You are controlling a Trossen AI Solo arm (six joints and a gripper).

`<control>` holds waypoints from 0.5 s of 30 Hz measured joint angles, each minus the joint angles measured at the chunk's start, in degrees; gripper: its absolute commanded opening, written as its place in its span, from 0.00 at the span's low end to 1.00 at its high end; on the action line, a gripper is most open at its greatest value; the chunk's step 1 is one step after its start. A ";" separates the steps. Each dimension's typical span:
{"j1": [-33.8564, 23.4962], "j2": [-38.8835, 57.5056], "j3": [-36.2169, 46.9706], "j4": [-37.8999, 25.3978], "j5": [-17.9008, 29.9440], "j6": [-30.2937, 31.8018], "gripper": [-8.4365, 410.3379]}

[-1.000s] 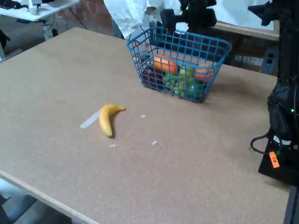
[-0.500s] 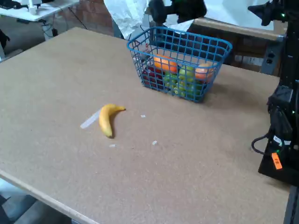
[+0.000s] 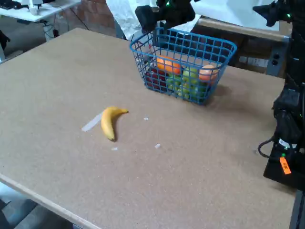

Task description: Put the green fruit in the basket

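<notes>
1. On the left of the wrist view, a curved yellow banana (image 3: 109,122) lies alone on the flat brown fibreboard table (image 3: 57,81), with a pale strip (image 3: 91,122) touching its left side and a few small white scraps (image 3: 157,146) scattered just to its right. None of these belongs to the task.

2. Above and behind the left rim of the basket, the arm's black gripper (image 3: 145,16) hangs high near the top edge. Its jaws are too dark and blurred to tell whether they stand wide or narrow, and nothing can be seen held between them.

3. The blue wire-mesh rectangular basket (image 3: 224,46) stands right of centre, holding orange, red and green pieces. The green fruit (image 3: 189,76) appears to lie inside, among the greens low in the middle, though the mesh hides its outline and I cannot separate it surely from the grapes.

4. Judging by this, the placing looks done and the step in hand is retreat; the next move calls only for clearing the rim without catching it.
</notes>
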 measured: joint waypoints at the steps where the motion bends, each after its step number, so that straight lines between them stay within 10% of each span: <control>1: 0.04 0.00 0.00 0.00 -0.02 -0.04 0.96; 15: 0.09 -0.13 0.00 0.00 0.00 -0.26 0.96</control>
